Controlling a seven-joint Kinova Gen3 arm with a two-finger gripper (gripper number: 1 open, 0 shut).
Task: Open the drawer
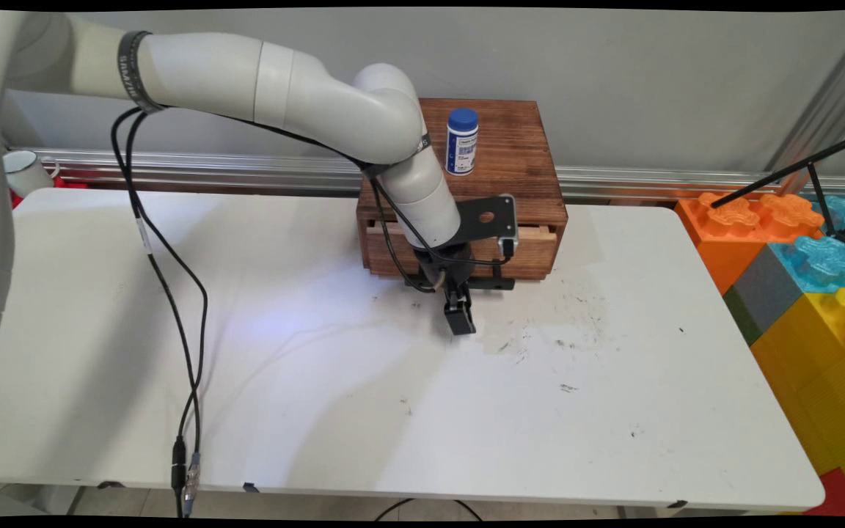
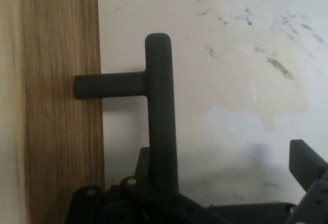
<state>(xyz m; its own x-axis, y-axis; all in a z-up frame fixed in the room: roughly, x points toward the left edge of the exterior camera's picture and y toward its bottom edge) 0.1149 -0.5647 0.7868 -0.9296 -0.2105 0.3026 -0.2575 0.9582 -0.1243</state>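
A dark wooden box [image 1: 510, 158] stands at the table's far side, with a drawer [image 1: 532, 253] in its front that looks pulled out a little. The drawer's black bar handle [image 1: 494, 283] sticks out toward the table. My gripper [image 1: 459, 320] points down at the table just in front of the drawer, to the left of the handle's middle. In the hand view the handle [image 2: 160, 111] stands out from the wooden drawer front [image 2: 61, 101] and runs down past the linkage. The gripper [image 2: 225, 183] is open; one fingertip [image 2: 307, 165] shows at the right, clear of the handle, and nothing is held.
A white bottle with a blue cap [image 1: 462, 141] stands on top of the box. A white mug [image 1: 23, 172] sits beyond the table's far left corner. Large coloured toy blocks [image 1: 796, 249] and a black tripod leg [image 1: 789, 172] are at the right. The table [image 1: 320, 381] has scuff marks near the gripper.
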